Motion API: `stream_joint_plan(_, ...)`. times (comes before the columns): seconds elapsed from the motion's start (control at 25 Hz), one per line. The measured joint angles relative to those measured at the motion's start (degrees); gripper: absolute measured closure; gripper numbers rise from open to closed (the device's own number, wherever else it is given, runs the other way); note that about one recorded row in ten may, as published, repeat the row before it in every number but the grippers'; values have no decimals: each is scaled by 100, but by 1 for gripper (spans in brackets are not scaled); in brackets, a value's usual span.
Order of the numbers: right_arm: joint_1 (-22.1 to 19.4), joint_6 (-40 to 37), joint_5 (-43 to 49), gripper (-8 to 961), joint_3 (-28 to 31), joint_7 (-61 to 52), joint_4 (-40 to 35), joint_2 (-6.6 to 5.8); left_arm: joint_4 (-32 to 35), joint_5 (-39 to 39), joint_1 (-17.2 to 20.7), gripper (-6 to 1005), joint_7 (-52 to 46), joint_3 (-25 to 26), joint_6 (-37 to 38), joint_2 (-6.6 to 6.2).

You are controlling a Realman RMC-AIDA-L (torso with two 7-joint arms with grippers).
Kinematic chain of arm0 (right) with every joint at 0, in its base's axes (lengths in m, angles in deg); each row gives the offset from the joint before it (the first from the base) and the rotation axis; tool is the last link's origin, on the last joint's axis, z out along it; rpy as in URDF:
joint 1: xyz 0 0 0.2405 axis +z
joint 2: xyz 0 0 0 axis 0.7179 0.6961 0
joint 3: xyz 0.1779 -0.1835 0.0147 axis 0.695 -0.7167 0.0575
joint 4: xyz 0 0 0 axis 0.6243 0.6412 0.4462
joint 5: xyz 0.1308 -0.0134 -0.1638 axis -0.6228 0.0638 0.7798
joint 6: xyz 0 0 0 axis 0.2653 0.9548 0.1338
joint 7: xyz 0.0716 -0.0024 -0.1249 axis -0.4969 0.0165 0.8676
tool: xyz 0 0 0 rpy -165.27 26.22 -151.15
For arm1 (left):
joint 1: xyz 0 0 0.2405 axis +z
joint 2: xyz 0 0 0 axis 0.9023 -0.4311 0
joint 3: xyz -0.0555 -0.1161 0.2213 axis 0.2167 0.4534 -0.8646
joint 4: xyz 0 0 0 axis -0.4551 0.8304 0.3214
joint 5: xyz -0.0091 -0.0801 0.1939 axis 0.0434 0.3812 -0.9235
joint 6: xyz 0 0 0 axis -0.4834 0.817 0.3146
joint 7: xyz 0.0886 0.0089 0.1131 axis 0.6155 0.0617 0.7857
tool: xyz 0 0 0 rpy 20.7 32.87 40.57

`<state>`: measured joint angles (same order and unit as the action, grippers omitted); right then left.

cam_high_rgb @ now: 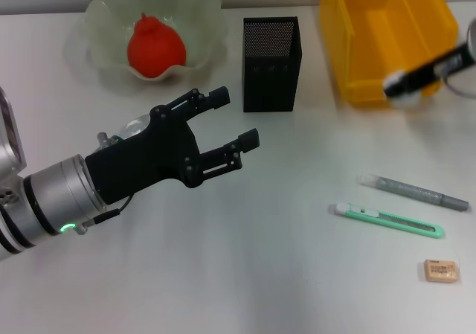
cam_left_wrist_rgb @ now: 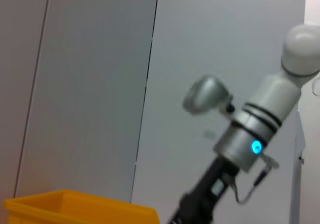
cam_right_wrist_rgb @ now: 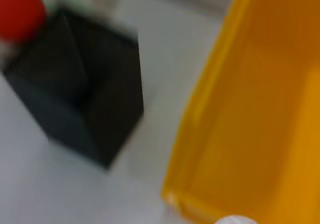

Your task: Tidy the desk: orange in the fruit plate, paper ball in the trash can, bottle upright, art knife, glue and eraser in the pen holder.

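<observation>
The orange (cam_high_rgb: 155, 45), red-orange with a pointed top, lies in the translucent fruit plate (cam_high_rgb: 201, 7) at the back left. My left gripper (cam_high_rgb: 236, 118) hovers open and empty over the table, in front of the plate and left of the black mesh pen holder (cam_high_rgb: 271, 65). A clear shiny bit (cam_high_rgb: 132, 129) peeks from behind its palm; I cannot tell whether it is the bottle. The grey glue stick (cam_high_rgb: 413, 191), green art knife (cam_high_rgb: 387, 221) and tan eraser (cam_high_rgb: 441, 271) lie at the front right. My right gripper (cam_high_rgb: 416, 77) hangs at the front rim of the yellow trash can (cam_high_rgb: 387, 29) with the white paper ball at its tip.
The left wrist view shows the right arm (cam_left_wrist_rgb: 250, 129) against a grey wall and a corner of the yellow trash can (cam_left_wrist_rgb: 75, 204). The right wrist view shows the trash can's wall (cam_right_wrist_rgb: 250, 109) beside the pen holder (cam_right_wrist_rgb: 80, 94).
</observation>
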<state>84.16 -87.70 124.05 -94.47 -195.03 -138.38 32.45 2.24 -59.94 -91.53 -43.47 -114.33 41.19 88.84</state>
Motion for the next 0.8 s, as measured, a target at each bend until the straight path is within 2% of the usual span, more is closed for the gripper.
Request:
stream_joint_plan(0.16, 21, 244, -28, 501, 210, 29, -345, -8, 16, 0, 2, 193, 0, 1, 40, 3)
stream_joint_plan(0.24, 76, 805, -22, 505, 266, 57, -379, -15, 17, 2, 6, 193, 0, 7, 45, 8)
stream_joint_plan(0.28, 76, 805, -22, 507, 266, 57, -379, -15, 14, 7, 7, 193, 0, 9, 38, 9)
stream_joint_plan(0.4, 177, 1751, -22, 506, 261, 105, -43, -22, -29, 83, 8, 193, 0, 78, -12, 9)
stream_joint_plan(0.6, 284, 2304, -39, 498, 290, 249, 449, -31, -88, 239, 9, 193, -30, 106, -53, 9)
stream_joint_plan(0.72, 225, 2388, -130, 364, 312, 342, 515, -31, -62, 239, 8, 194, -97, 110, -76, 6)
stream_joint_plan(0.8, 12, 2396, -615, 275, 424, 737, 527, -25, -28, 240, -24, 194, -150, 124, -115, -4)
